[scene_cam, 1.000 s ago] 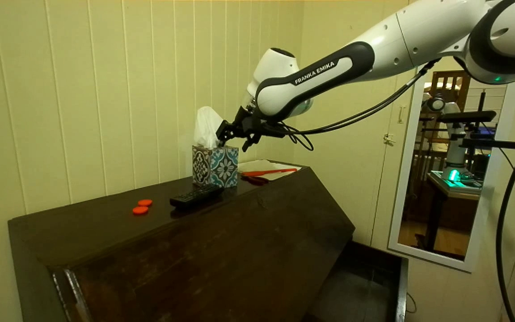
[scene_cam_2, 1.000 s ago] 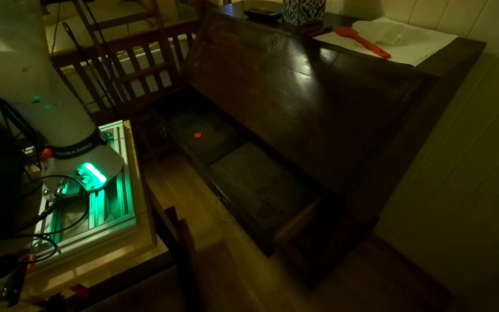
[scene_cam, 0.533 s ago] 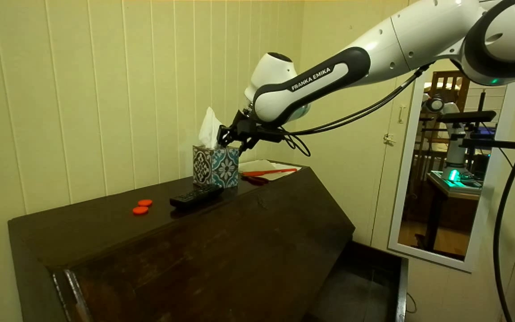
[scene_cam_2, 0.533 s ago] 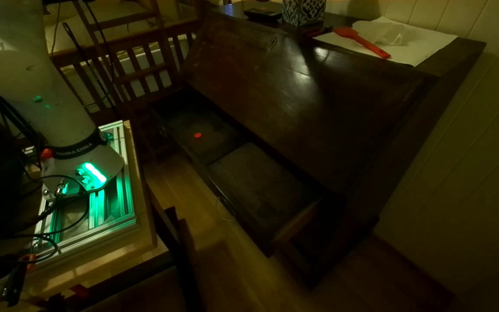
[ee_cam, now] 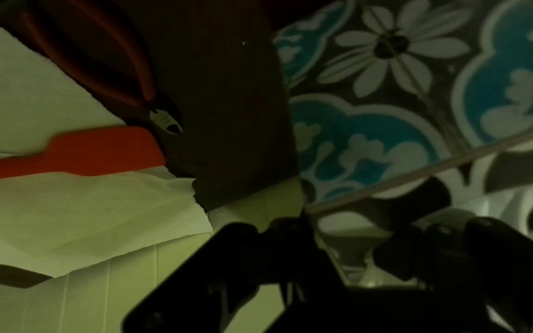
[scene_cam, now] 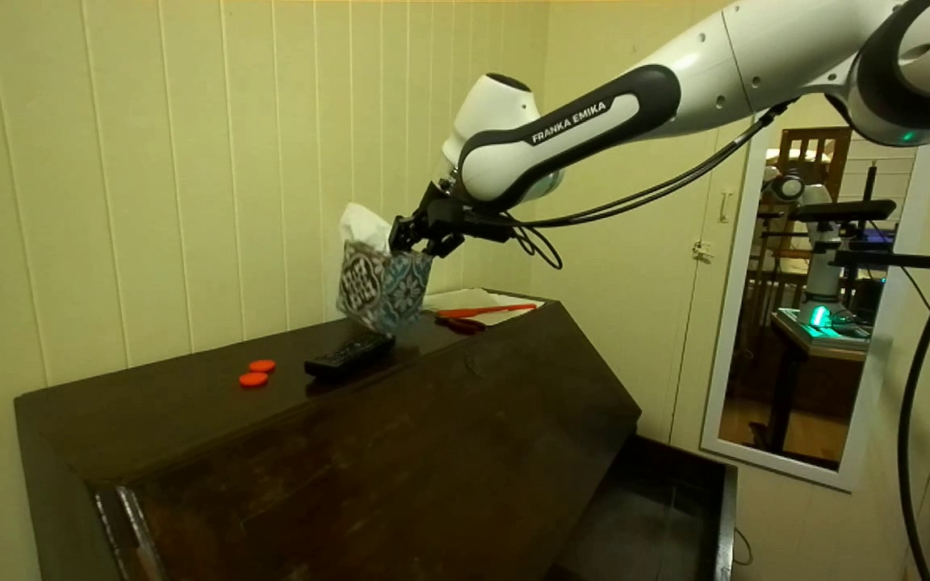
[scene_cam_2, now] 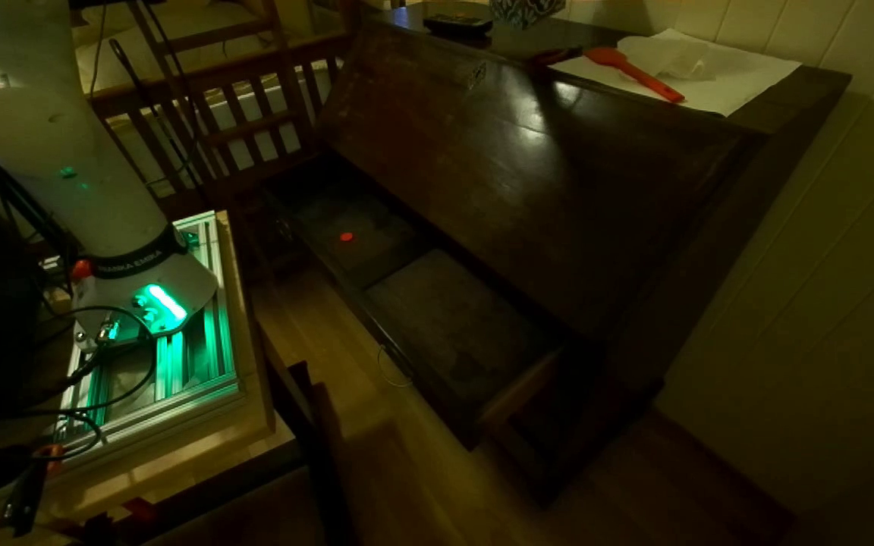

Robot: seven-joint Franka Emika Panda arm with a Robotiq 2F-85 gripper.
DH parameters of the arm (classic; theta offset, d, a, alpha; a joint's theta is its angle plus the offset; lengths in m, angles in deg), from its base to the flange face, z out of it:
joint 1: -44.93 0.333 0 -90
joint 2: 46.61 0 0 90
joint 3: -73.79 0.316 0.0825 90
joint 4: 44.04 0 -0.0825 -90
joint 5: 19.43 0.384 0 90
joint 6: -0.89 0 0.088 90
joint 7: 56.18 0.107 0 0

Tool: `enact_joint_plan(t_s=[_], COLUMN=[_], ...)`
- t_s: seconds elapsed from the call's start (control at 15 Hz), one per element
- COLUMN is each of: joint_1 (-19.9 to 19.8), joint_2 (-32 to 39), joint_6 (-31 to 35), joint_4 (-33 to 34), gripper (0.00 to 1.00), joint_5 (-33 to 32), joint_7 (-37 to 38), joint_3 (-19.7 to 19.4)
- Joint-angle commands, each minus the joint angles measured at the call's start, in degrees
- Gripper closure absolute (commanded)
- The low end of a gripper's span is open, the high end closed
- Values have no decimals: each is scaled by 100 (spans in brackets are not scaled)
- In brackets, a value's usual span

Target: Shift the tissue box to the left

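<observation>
The tissue box [scene_cam: 407, 289], patterned in teal, dark and white, hangs tilted and somewhat blurred just above the desk top [scene_cam: 166, 403]. White tissue [scene_cam: 362, 224] sticks out of its top. My gripper [scene_cam: 415, 245] is shut on the box's upper edge at the right, one finger over the top and one outside the side wall. In the wrist view the tissue box [ee_cam: 387, 83] fills the upper right, and the dark fingers [ee_cam: 289, 245] lie against its near edge. Only the lower part of the tissue box [scene_cam_2: 526, 10] shows at the top of an exterior view.
Below the box lies a black remote [scene_cam: 349, 357], with two red discs [scene_cam: 253, 379] farther left. A red spatula [scene_cam_2: 638, 74] rests on white paper [scene_cam_2: 748, 72], beside red-handled pliers [ee_cam: 144, 83]. A panelled wall [scene_cam: 215, 161] stands behind. The desk's drawer [scene_cam_2: 452, 318] is pulled out.
The jaws have come together on the box's edge. After dipping slightly, the arm has risen, and the box has left the desk and tilted. The remote has slid a little left.
</observation>
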Motion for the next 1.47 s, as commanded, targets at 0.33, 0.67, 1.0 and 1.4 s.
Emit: enact_joint_plan(t_s=[0.33,0.67,1.0,1.4], joint_1=[31,452,1141,1848], joint_2=[-662,-556,-79,955], joint_6=[-562,-1327,-2172,-2547], joint_4=[137,393,843,2016], gripper=[100,100,100,100], joint_5=[180,-102,-851,-1894], joint_7=[-429,-872,-922,-859], joint_3=[634,1248,1552,1348])
